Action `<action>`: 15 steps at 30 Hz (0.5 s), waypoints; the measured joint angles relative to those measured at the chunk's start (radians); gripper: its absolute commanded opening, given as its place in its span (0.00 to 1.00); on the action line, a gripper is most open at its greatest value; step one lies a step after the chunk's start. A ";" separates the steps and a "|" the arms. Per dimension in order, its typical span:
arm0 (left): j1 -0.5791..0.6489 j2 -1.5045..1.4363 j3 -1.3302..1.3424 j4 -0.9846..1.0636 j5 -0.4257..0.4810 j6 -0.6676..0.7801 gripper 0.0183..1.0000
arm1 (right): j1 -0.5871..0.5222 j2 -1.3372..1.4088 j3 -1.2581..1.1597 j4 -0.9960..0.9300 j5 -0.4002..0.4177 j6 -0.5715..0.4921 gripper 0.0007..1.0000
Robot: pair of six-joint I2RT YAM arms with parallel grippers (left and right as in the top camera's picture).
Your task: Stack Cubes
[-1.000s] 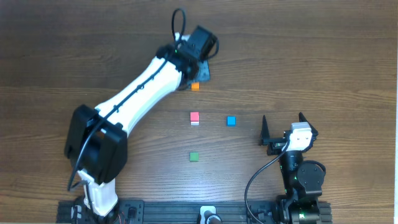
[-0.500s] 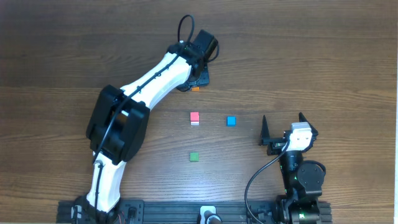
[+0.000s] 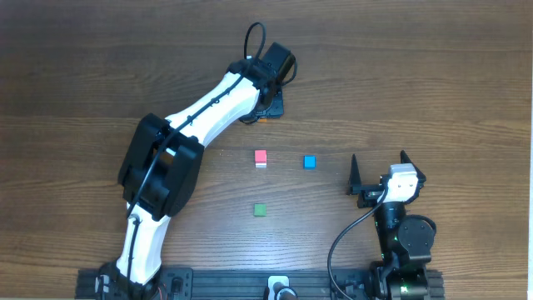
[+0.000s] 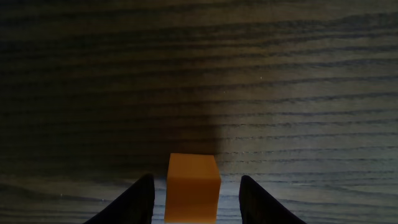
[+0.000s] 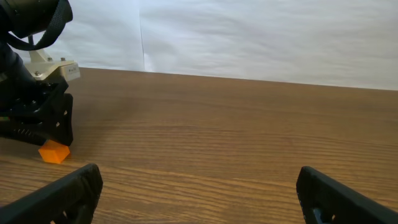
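Note:
An orange cube [image 4: 193,185] sits on the wooden table between the fingers of my left gripper [image 4: 196,180], which is open and low around it, the fingers not pressing its sides. From the right wrist view the same orange cube [image 5: 54,151] lies just under the left gripper [image 5: 38,118]. In the top view the left gripper [image 3: 266,103] covers it at the far middle. A pink cube [image 3: 261,156] with a white edge, a blue cube [image 3: 310,162] and a green cube [image 3: 260,210] lie apart mid-table. My right gripper [image 3: 376,172] stands open and empty at the near right.
The white left arm [image 3: 208,112] stretches diagonally from the near left to the far middle. A pale wall [image 5: 261,37] rises behind the table's far edge. Bare wood lies all around the cubes.
The left arm has come down over the orange cube, which now hides under its gripper in the top view. The right arm has not moved.

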 measured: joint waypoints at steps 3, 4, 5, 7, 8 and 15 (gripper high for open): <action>0.000 0.002 0.000 0.000 0.000 0.002 0.44 | 0.000 0.000 0.000 0.000 0.000 0.001 0.99; 0.000 0.003 0.000 0.000 0.000 0.002 0.44 | 0.000 0.000 0.000 0.000 0.000 0.000 0.99; 0.000 0.005 0.000 -0.001 0.000 0.002 0.44 | 0.000 0.000 0.000 0.000 0.000 0.000 0.99; 0.000 0.013 0.000 -0.001 0.000 0.002 0.43 | 0.000 0.000 0.000 0.000 0.000 0.000 0.99; 0.000 0.019 0.000 -0.002 0.000 0.002 0.43 | 0.000 0.000 0.000 0.000 0.000 0.000 0.99; 0.000 0.043 0.000 -0.020 0.000 0.002 0.40 | 0.000 0.000 0.000 0.000 0.000 0.000 0.99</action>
